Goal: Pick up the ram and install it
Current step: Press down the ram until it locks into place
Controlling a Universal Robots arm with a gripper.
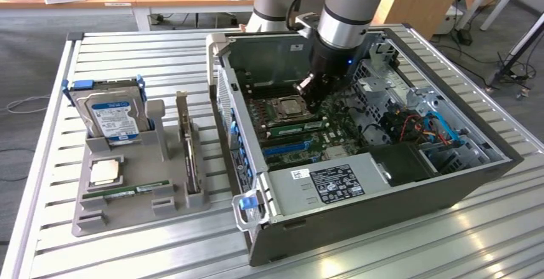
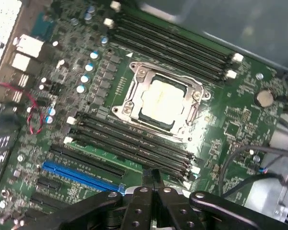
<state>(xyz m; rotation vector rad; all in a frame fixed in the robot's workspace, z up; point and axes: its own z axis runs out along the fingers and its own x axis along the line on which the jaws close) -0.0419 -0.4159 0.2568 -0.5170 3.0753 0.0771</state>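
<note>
One ram (image 1: 299, 128), a green stick with a white label, stands in a memory slot just in front of the CPU socket (image 1: 287, 109) inside the open computer case (image 1: 383, 190). A second ram (image 1: 127, 193) stands on its long edge in the grey tray (image 1: 93, 218) on the exterior view's left. My gripper (image 1: 307, 94) hangs inside the case, just above the socket and the seated stick. In the wrist view the gripper (image 2: 152, 178) is shut, its tips over the end of the dark memory slots (image 2: 129, 141) beside the CPU socket (image 2: 161, 101). Nothing shows between the fingers.
The tray also carries a blue-labelled hard drive (image 1: 111, 114), a square silver CPU chip (image 1: 106, 172) and an upright card (image 1: 185, 145). Case walls, cables (image 1: 434, 129) and a power supply (image 1: 340, 180) ring the motherboard. A blue expansion slot (image 2: 81, 175) lies near the gripper.
</note>
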